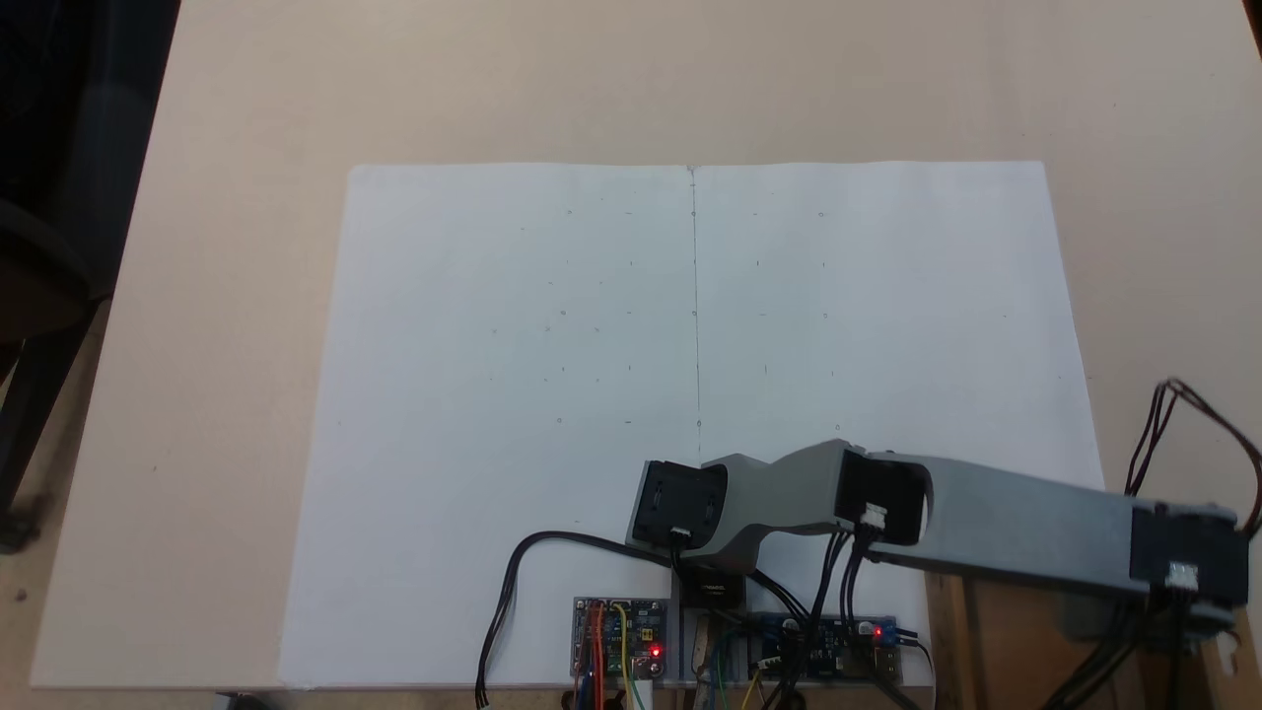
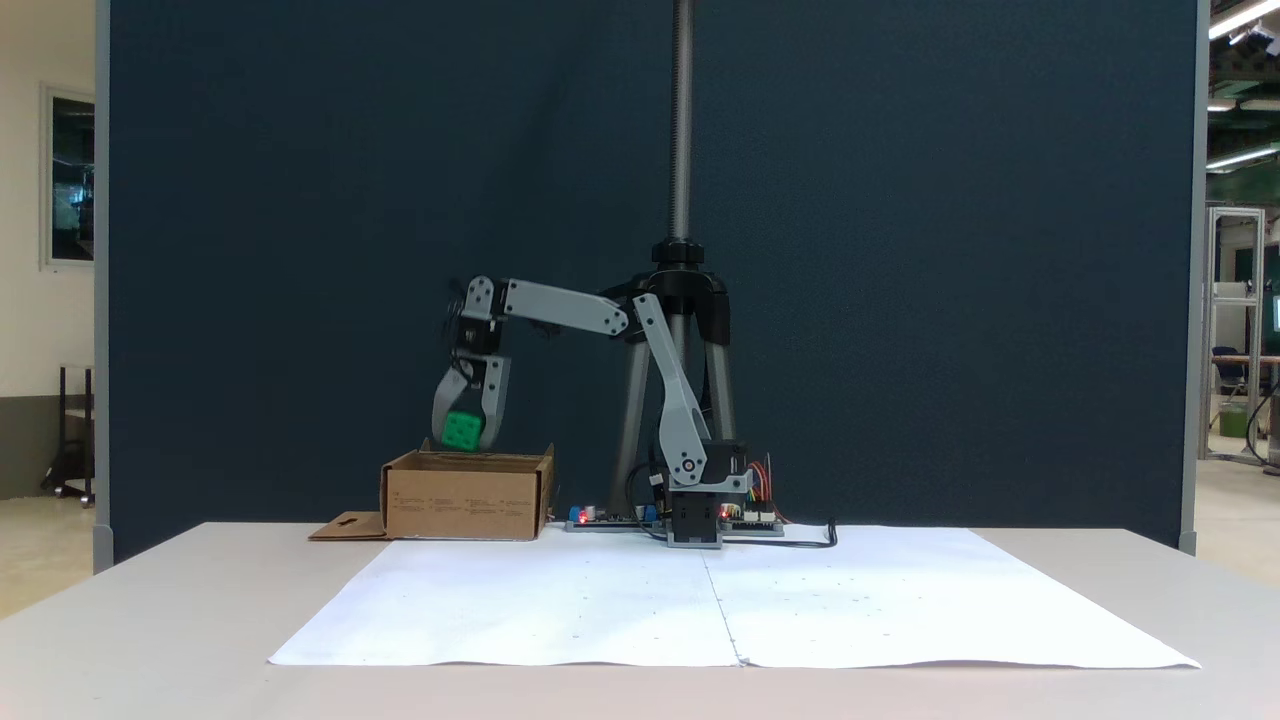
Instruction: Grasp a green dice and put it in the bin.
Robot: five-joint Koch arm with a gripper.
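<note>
The small bright green cube with darker pips, the green dice, is off the table altogether: it hangs in the air between the two grey fingers of the gripper, which are closed against its sides and carry it. The dice sits low in the claw, near the fingertips, with the fingers pointing down at a slight tilt.

Directly under it stands the bin, a brown cardboard box with low walls, its open top facing up. The dice hovers just above the rim, apart from the cardboard, and seems to be over the left-middle part of the opening as the front fixed view shows it. That vertical line-up is what the coming move depends on: the dice is above the bin, so letting go should drop it inside. How far forward or back it hangs over the opening cannot be judged from this angle.

The box rests near the far edge of the table, on the far left corner of the white paper sheet, with a flat flap with a cutout lying on the table at its left side.

The grey arm reaches left from its base at the far edge of the sheet.
</note>
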